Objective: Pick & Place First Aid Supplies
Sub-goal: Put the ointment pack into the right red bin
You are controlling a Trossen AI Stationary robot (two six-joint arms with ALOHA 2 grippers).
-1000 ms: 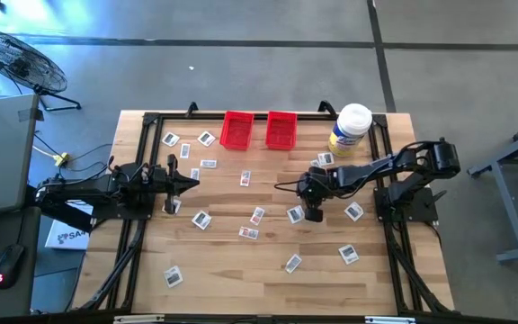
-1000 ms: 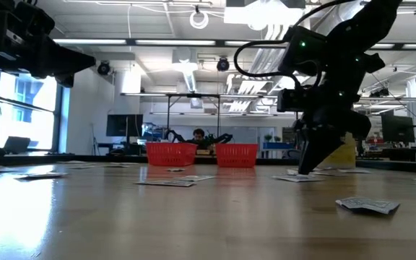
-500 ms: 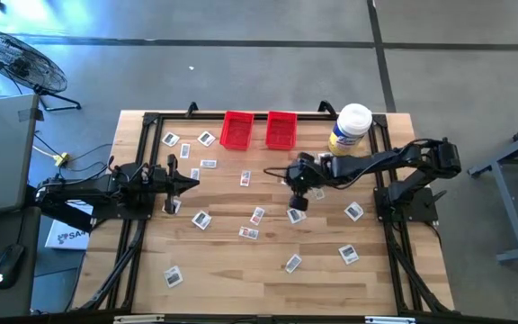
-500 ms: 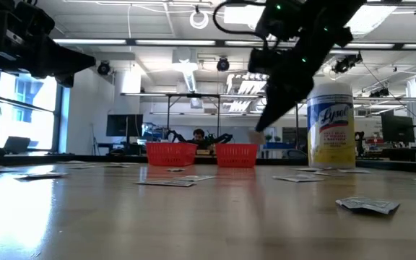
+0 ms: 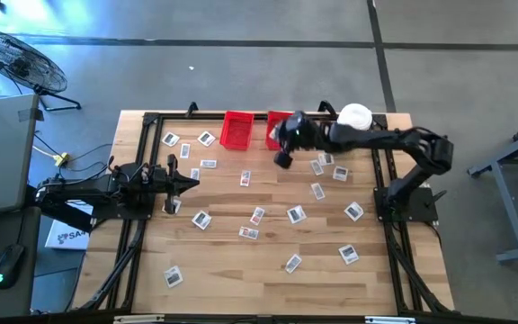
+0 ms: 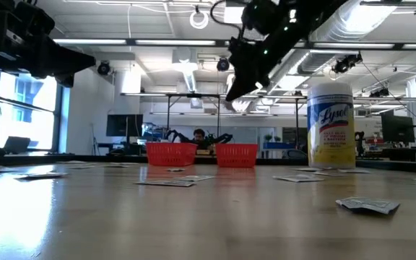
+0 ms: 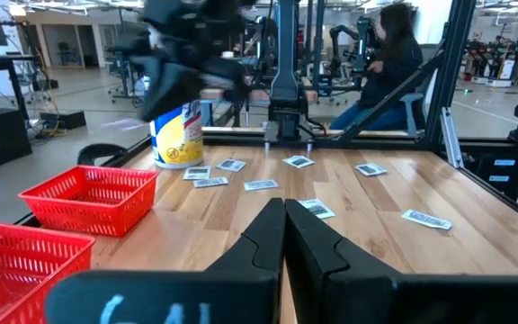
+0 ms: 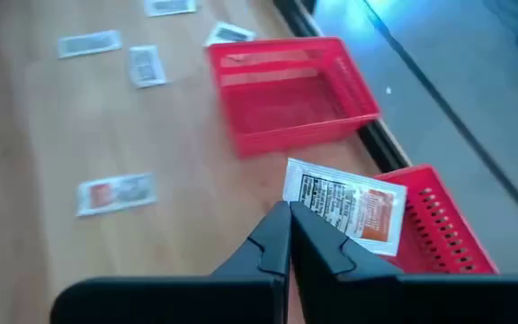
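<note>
The two mesh plastic baskets (image 5: 236,130) are showing bright red against the pale, striped-grain wooden table top (image 5: 241,270). The small flat packets (image 5: 296,214) scattered across it are showing white-grey with dark print, some with a reddish patch. The packet (image 8: 347,203) pinched in the black right gripper (image 8: 288,219) is showing white with black text and an orange-red block. The cylindrical wipes jar (image 6: 331,125) is wearing a white lid and a yellow label with blue lettering. The arms are looking black.
</note>
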